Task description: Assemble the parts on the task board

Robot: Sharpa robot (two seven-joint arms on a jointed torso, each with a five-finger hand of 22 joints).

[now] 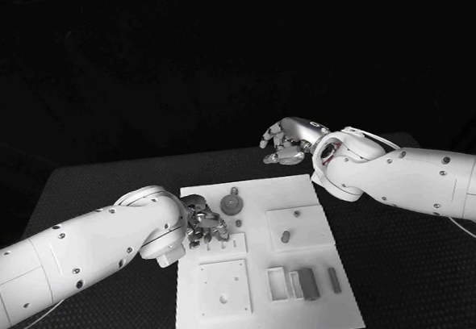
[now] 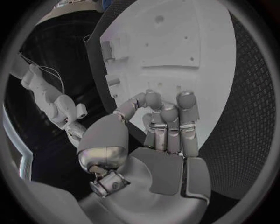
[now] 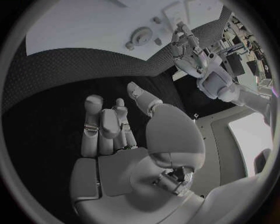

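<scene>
- Black table lies under us, with the white task board laid flat in its middle so both arms can reach it.
- We see our left hand low over the board's left edge, next to a small raised block with thin slots; we judge that it sits there to work at that fixture.
- From the left wrist view, the left hand's fingers are curled in and pressed side by side, the thumb close by; we cannot tell whether a part is pinched between them.
- Our right hand hangs over bare table just past the board's far edge, probably parked out of the way.
- Its fingers are loosely curled with the thumb apart, and we see nothing in them.
- Grey parts wait on the board: a round gear-like piece near the far edge, and slim bars lined up in the near right corner, which reads to us as unfinished assembly.
</scene>
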